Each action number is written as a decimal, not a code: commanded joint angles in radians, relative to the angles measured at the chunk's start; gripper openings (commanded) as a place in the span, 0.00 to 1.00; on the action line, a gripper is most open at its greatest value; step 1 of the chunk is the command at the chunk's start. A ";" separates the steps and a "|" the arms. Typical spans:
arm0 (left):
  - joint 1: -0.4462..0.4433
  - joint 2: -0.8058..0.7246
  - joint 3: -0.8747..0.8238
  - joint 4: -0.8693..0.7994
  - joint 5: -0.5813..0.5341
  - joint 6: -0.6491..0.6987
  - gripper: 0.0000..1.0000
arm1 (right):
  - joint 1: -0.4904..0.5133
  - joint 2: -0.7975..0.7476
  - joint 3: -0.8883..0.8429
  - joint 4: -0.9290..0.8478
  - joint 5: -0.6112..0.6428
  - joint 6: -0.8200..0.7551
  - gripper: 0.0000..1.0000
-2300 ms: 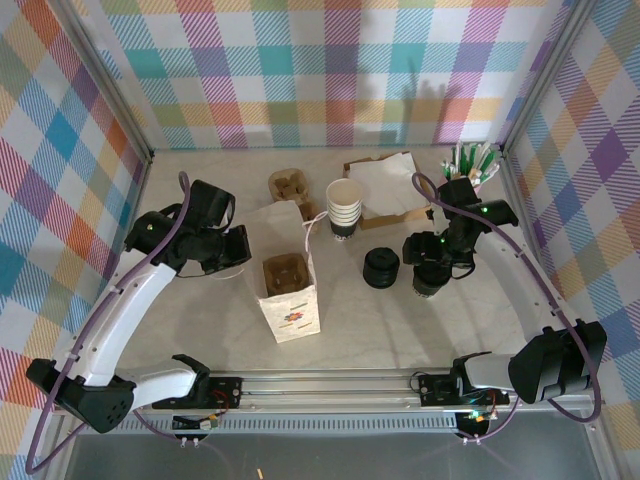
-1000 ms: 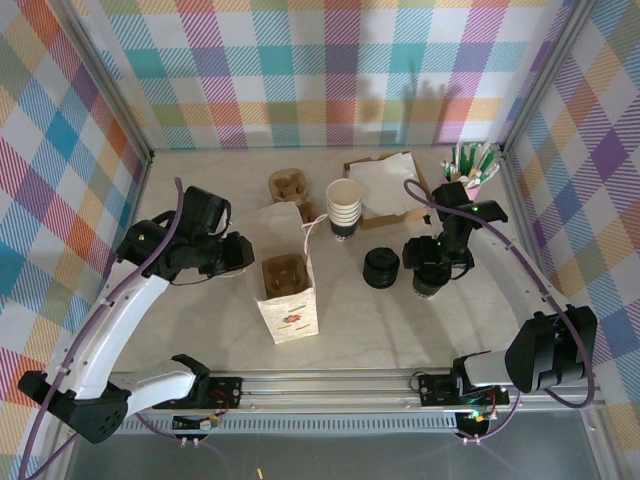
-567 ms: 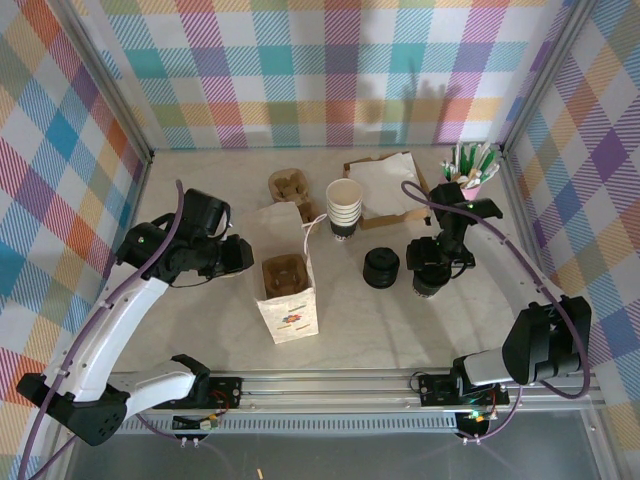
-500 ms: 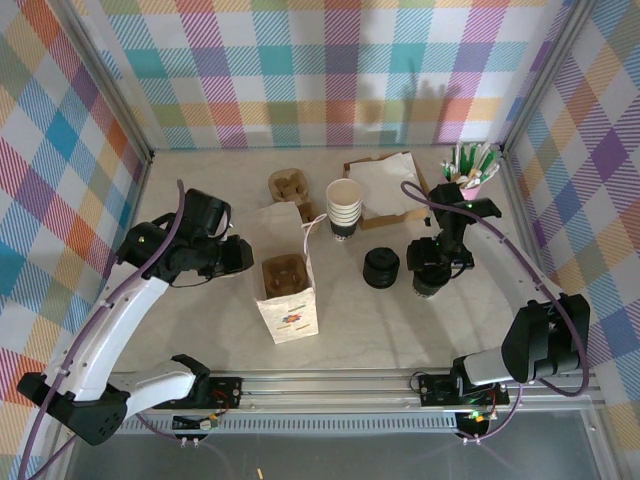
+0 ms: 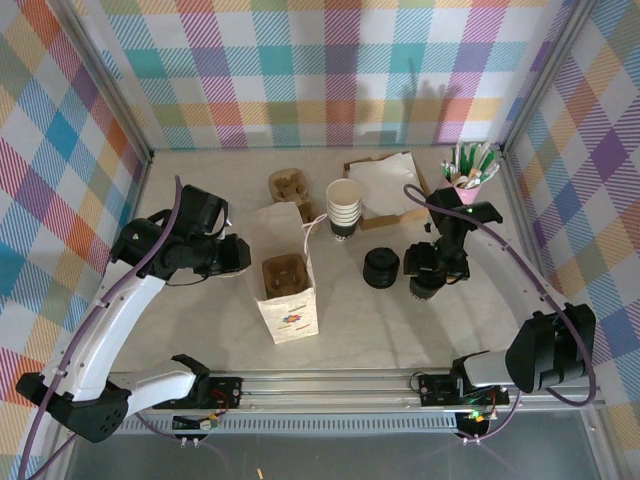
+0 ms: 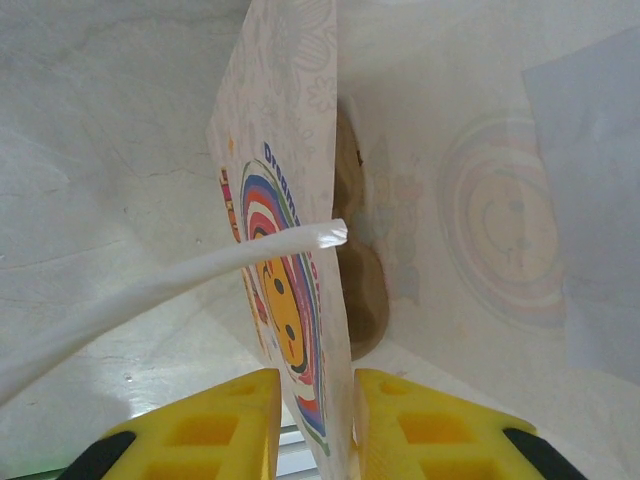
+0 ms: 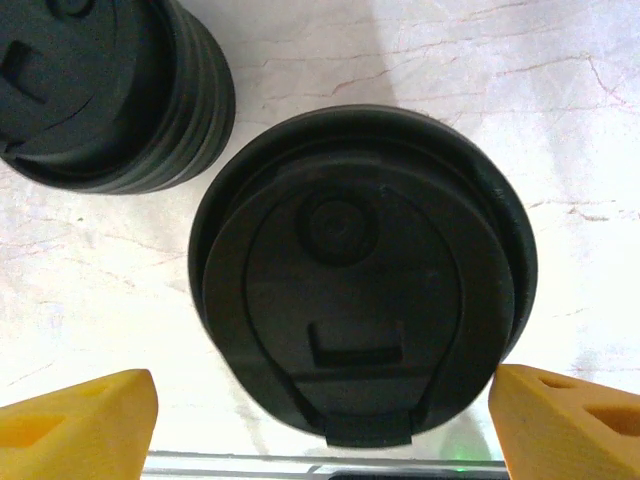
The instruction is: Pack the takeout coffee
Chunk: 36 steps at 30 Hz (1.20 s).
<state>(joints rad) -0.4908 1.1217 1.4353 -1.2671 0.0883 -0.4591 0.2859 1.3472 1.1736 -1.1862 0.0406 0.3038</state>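
Presently the takeout coffee (image 5: 422, 290) stands upright on the pale table (image 5: 400, 335), right of centre, just beside a squat stack of black lids (image 5: 381, 268) on its left. The right gripper (image 5: 427, 272) hangs directly above it and hides most of it in the overhead view. In the right wrist view the round black lid of the coffee (image 7: 360, 310) is seen from straight above, and the gripper's (image 7: 322, 420) yellow fingertips (image 7: 75, 420) stand wide apart on either side of it: released, not gripping, with bare table between the left tip and the lid and the right tip very near the rim. The lid stack (image 7: 100, 90) sits at the upper left of that view, close to the coffee but apart from it. Across the table the left gripper (image 5: 226, 256) loosely straddles the near wall of an open paper bag (image 5: 288, 295). Its wrist view shows the printed bag wall (image 6: 290, 260) loose between the parted yellow fingers (image 6: 210, 430), a white handle (image 6: 150, 290) arching across, and a brown cup carrier (image 6: 358, 290) down inside. Behind the bag stand a stack of lidless cream cups (image 5: 344, 208) and a second brown carrier (image 5: 288, 185).
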 commanded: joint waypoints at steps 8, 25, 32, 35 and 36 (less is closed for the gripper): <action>-0.012 -0.030 -0.002 -0.033 0.029 0.009 0.25 | 0.013 -0.021 0.005 -0.056 0.101 0.035 0.89; -0.012 -0.049 0.006 -0.046 0.019 -0.032 0.26 | 0.013 0.043 0.009 0.026 0.105 -0.033 0.88; -0.012 -0.049 0.012 -0.040 0.018 -0.068 0.27 | 0.013 0.069 0.003 0.057 0.105 -0.052 0.86; -0.012 -0.050 0.013 -0.038 0.007 -0.075 0.27 | 0.012 0.078 0.004 0.072 0.118 -0.053 0.85; -0.012 -0.048 0.015 -0.042 0.003 -0.079 0.27 | 0.012 0.079 0.005 0.075 0.119 -0.051 0.84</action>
<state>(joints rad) -0.4908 1.0721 1.4315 -1.2888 0.0944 -0.5137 0.2951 1.4189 1.1736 -1.1263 0.1471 0.2684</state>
